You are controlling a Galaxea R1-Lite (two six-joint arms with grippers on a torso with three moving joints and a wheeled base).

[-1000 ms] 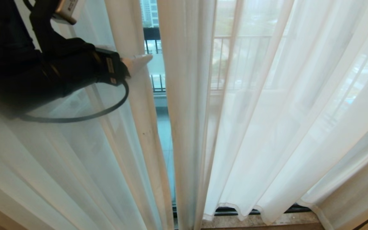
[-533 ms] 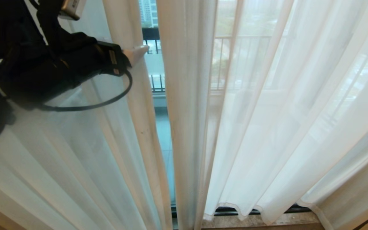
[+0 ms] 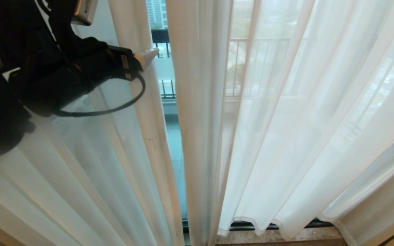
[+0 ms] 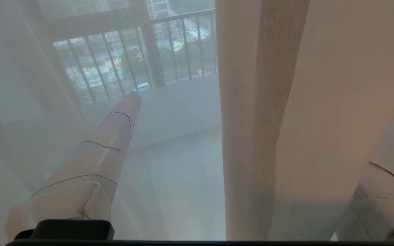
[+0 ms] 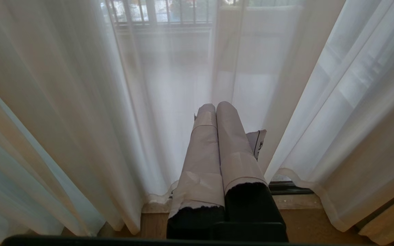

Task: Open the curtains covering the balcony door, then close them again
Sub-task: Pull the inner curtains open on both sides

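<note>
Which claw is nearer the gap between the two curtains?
Left. The left claw is up at the left curtain's inner edge, right beside the gap, fingers open around the fabric. The right claw is shut, well above the curtain hems, outside the head view.

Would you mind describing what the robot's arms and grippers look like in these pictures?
The left arm is bulky and black, with a black cable looping beneath the wrist and a small yellowish label near the left gripper. A silver-grey box sits on top of it. The fingers are long, tapered and wrapped in pale beige tape. The right gripper has the same taped fingers on a black base.
</note>
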